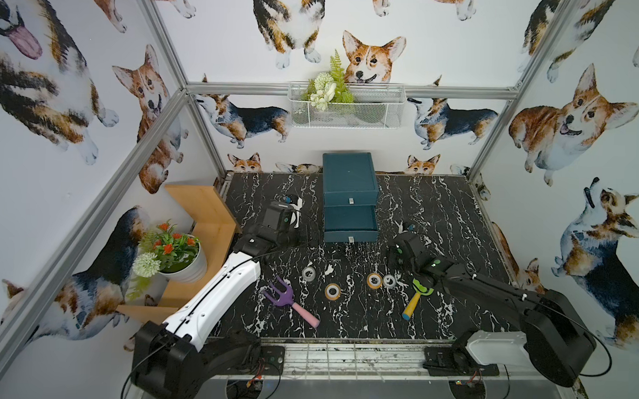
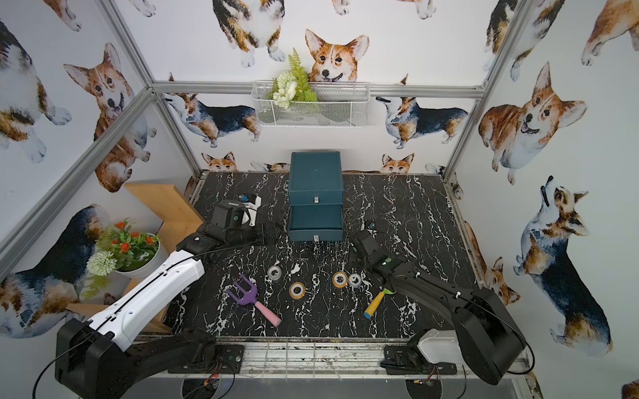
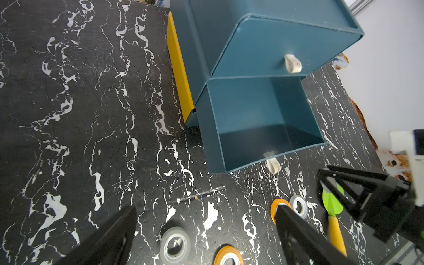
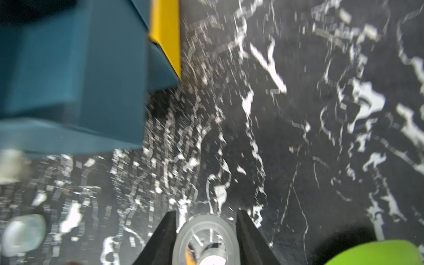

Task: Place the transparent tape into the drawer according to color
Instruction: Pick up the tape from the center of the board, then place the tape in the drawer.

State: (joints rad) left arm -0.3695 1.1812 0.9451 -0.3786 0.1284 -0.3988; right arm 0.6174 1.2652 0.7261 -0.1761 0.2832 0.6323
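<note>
— Where's the right arm?
— I've got the right gripper (image 4: 206, 216) pinching a clear grey-white roll (image 4: 206, 229): in my right wrist view the two black fingers (image 4: 165, 241) press against its sides. That picture is smeared, so I can't read much else from it. In both top views the gripper sits just off the right front corner of the lower drawer (image 1: 349, 236); I can't make out the roll from up there.
— And the left?
— My left gripper (image 3: 206, 207) is spread wide, jaws well apart, hanging to the left of the blue drawer unit (image 1: 348, 168).
— Drawers?
— The lower drawer is pulled out toward the arm bases. The upper drawer (image 1: 336, 197) is pushed in.
— The other tape?
— Four rolls lie flat on the black marble table (image 1: 456, 219) in front of the open drawer. Furthest left is a grey roll (image 1: 310, 273). An orange roll (image 1: 332, 291) lies to its right, nearer the bases. Further right, a second orange roll (image 1: 374, 280) and a second grey roll (image 1: 389, 281) lie just beside each other, the grey one on the right; I can't tell whether they touch.
— Clutter?
— The purple rake (image 1: 285, 299) lies left of the rolls, pink handle toward the bases. The green trowel (image 1: 416, 298) lies right of them, its blade partly hidden behind my right arm (image 1: 490, 290).
</note>
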